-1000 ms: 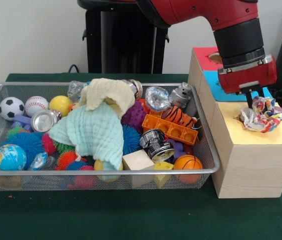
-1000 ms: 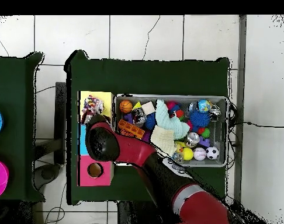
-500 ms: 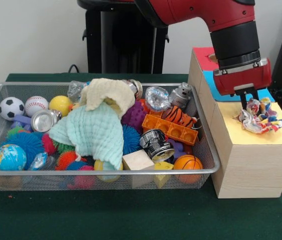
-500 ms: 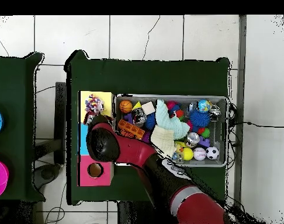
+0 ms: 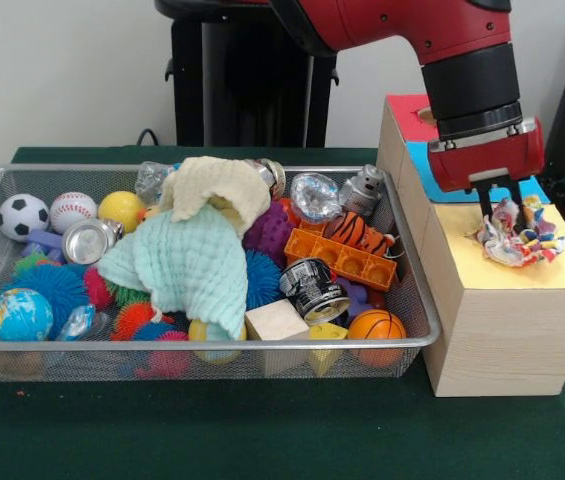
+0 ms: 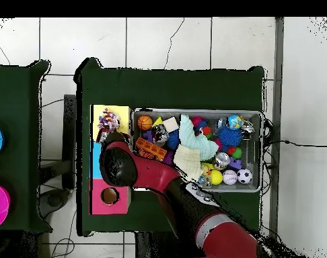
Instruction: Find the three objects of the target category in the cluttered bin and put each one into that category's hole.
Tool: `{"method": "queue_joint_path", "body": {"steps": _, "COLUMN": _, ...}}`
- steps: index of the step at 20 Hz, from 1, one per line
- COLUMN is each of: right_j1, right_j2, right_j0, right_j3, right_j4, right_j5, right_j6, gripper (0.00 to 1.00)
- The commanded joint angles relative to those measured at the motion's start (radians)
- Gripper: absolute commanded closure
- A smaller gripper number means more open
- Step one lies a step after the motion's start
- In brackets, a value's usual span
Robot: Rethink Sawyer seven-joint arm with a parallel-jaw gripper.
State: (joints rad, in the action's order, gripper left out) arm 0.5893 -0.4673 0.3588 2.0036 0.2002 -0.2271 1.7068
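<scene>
The gripper (image 5: 500, 205) hangs over the yellow section (image 5: 522, 272) of the wooden box (image 5: 502, 330), its dark fingers dipping into the top of a crumpled multicoloured wad (image 5: 517, 235); whether they pinch it or have let go cannot be told. The wad lies directly under the claw and spreads slightly toward the camera in the front view, seemingly sitting over the yellow hole, which it hides. One wad shows on the box. Beside it, the wire bin (image 5: 2, 350) holds two draped cloths (image 5: 197, 250), several balls, and a few crushed cans.
</scene>
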Motion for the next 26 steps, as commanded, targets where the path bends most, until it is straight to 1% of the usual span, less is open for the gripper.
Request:
{"method": "queue_joint_path", "body": {"steps": 1, "right_j1": -0.059, "right_j2": 0.088, "right_j0": 0.03, "right_j3": -0.032, "right_j4": 0.028, "right_j5": -0.019, "right_j6": 0.221, "gripper": 0.0}}
{"method": "queue_joint_path", "body": {"steps": 7, "right_j1": -0.059, "right_j2": 0.084, "right_j0": 0.035, "right_j3": -0.04, "right_j4": 0.026, "right_j5": -0.007, "right_j6": 0.211, "gripper": 0.0}}
{"method": "queue_joint_path", "body": {"steps": 9, "right_j1": -0.027, "right_j2": 0.126, "right_j0": 0.008, "right_j3": -0.056, "right_j4": 0.025, "right_j5": -0.029, "right_j6": 0.185, "gripper": 0.0}}
{"method": "queue_joint_path", "body": {"steps": 11, "right_j1": -0.003, "right_j2": 0.143, "right_j0": -0.001, "right_j3": -0.058, "right_j4": 0.046, "right_j5": 0.008, "right_j6": 0.176, "gripper": 0.0}}
{"method": "queue_joint_path", "body": {"steps": 16, "right_j1": 0.032, "right_j2": 0.194, "right_j0": -0.035, "right_j3": -0.078, "right_j4": 0.069, "right_j5": 0.042, "right_j6": 0.154, "gripper": 0.0}}
{"method": "queue_joint_path", "body": {"steps": 20, "right_j1": 0.053, "right_j2": 0.192, "right_j0": -0.03, "right_j3": -0.085, "right_j4": 0.07, "right_j5": 0.081, "right_j6": 0.155, "gripper": 0.0}}
{"method": "queue_joint_path", "body": {"steps": 26, "right_j1": 0.075, "right_j2": 0.173, "right_j0": -0.009, "right_j3": -0.07, "right_j4": 0.043, "right_j5": 0.072, "right_j6": 0.169, "gripper": 0.0}}
